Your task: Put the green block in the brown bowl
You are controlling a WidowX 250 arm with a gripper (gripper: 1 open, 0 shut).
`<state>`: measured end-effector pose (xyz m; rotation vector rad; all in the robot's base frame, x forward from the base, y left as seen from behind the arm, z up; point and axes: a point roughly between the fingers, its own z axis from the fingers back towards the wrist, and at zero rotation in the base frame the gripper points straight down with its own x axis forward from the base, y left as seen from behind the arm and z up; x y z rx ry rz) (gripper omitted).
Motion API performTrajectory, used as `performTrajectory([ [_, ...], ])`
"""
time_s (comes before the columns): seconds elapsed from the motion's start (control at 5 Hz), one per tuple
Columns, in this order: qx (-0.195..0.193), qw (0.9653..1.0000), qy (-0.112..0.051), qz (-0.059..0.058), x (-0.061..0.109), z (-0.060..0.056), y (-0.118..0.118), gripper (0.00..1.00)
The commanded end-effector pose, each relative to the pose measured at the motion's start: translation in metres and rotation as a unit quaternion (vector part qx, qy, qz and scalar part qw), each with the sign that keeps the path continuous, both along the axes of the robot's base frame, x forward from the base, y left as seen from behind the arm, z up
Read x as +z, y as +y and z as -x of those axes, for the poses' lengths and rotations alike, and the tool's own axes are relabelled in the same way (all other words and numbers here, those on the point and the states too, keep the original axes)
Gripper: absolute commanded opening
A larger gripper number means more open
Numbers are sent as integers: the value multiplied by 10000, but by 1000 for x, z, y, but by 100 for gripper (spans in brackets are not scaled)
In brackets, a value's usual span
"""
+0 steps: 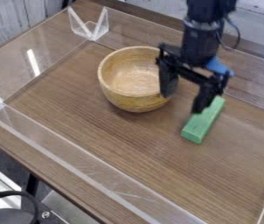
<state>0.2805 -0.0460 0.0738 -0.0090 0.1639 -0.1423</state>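
Green block [202,121] lying flat on my wooden table [111,149], just right of the brown bowl [138,79], my tool [188,94] spread wide, empty, pointing down between bowl and block's far end.

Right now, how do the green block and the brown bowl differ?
Colour: the green block is bright green; the brown bowl is light tan wood with visible grain.
Shape: the block is a solid elongated bar; the bowl is round and hollow, with thick walls.
Size: the bowl is far larger.
Position: the block lies right of the bowl, outside it; the bowl is empty.
Both rest on the wooden table.
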Motion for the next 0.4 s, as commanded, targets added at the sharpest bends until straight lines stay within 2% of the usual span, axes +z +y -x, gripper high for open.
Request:
performTrajectory([
  [0.0, -154, 9996, -236, 32, -3, -9, -10, 100],
  [0.2, -299, 9993, -219, 32, -17, -11, -19, 100],
])
